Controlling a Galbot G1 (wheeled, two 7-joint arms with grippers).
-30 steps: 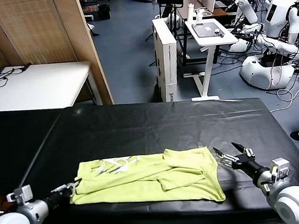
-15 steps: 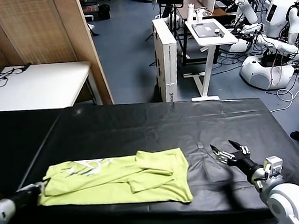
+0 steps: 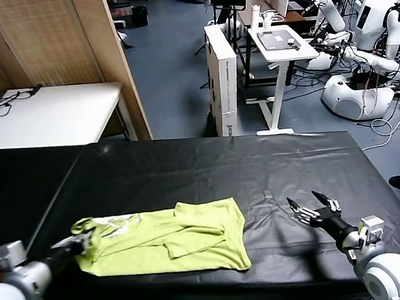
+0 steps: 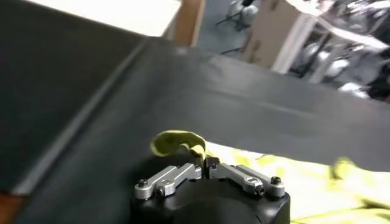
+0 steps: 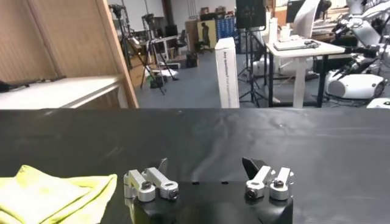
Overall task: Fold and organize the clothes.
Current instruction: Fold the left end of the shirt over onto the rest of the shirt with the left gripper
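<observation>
My left tool (image 3: 83, 239) is clamped on the left edge of the lime yellow-green cotton T-shirt (image 3: 167, 240), which lies folded near-left on the black bench (image 3: 209, 167). My right tool (image 3: 309, 207) hovers apart, right of it.

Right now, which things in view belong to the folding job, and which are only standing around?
Belong to the job:
- T-shirt, partly folded on the black table
- left gripper, shut on the T-shirt's edge
- right gripper, open, apart from the T-shirt

Just around:
- white table
- white box
- other robots
</observation>
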